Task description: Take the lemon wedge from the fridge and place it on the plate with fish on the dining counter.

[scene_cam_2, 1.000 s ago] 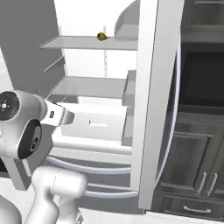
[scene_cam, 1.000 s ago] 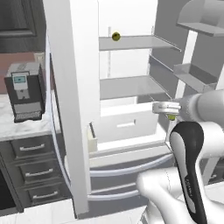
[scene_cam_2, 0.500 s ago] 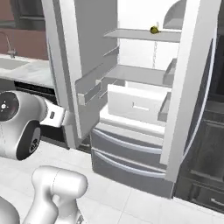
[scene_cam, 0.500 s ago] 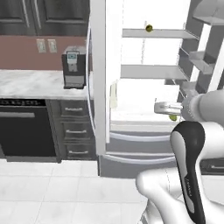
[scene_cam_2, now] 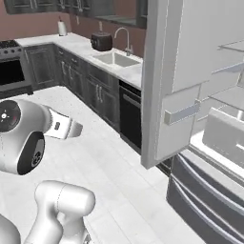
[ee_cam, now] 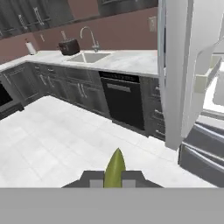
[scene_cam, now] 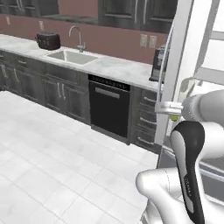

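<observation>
Now the jaws are nipped tight on the lemon wedge [ee_cam: 114,168], and the hand view makes that plain: the yellow-green sliver stands up between the two dark fingertips [ee_cam: 130,180], its pointed end poking out past them. In the left base view the gripper [scene_cam: 174,111] hangs at the end of the arm with a speck of yellow-green just under it, in front of the open fridge [scene_cam: 199,83].

A word on how this wedge should handle. It looks tiny and light, so weight is no worry; the worry is that it is soft and probably slick, with a tapering shape that could squirt out of a pinch if squeezed hard or jolted. The grip sits on the broad flanks near the thick end, which I judge the sensible place, since the thin tip gives almost nothing to bite on. A gentle, steady carry seems the safest bet.

Moving outward, white tiled floor [ee_cam: 65,148] spreads ahead of the hand. Beyond it runs a marble worktop [ee_cam: 127,61] over dark cabinets, with a sink [ee_cam: 89,57], a curved tap [ee_cam: 89,35], a dark toaster [ee_cam: 69,46] and a black dishwasher front [ee_cam: 124,105]. The fridge door [scene_cam_2: 164,81] stands open at the right, drawers below it.

By my reading the pick is done and the delivery lies ahead.
</observation>
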